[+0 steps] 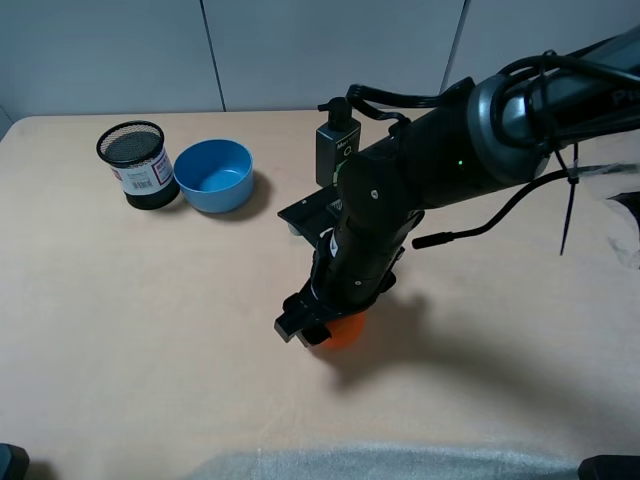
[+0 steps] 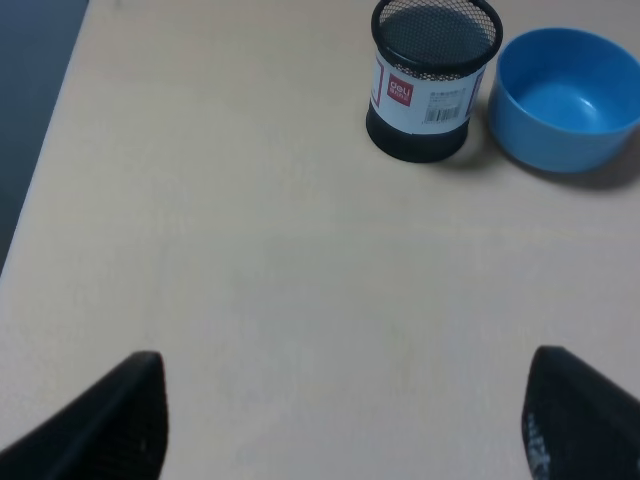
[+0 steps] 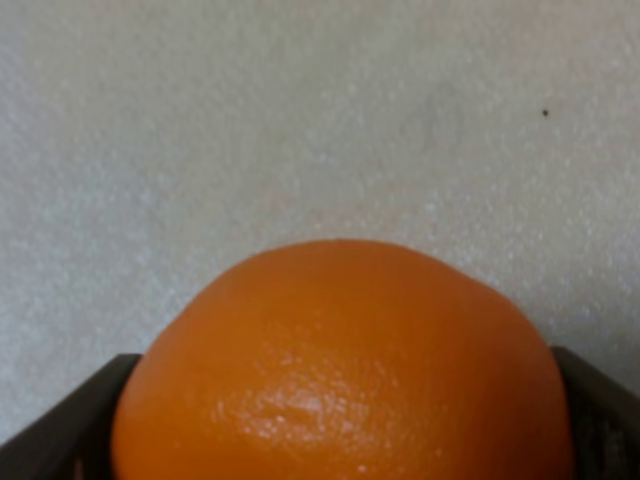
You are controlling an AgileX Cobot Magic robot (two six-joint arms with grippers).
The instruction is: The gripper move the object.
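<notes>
- The right gripper (image 1: pixel 322 322) is lowered steeply and clamped on the orange (image 1: pixel 347 333);
- the left gripper (image 2: pixel 345 425) is held wide above the pale table (image 1: pixel 130 330);
- the table is backed by a grey wall (image 1: pixel 300 50).

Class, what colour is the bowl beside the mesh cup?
The bowl is blue; left wrist view.

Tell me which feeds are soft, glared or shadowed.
Right wrist view: soft; round glossy orange fruit shows a small white highlight. Left wrist view: black mesh pen cup and blue round bowl sharp, near black fingers blurred. Exterior high view: even light, soft arm shadow on beige table.
</notes>
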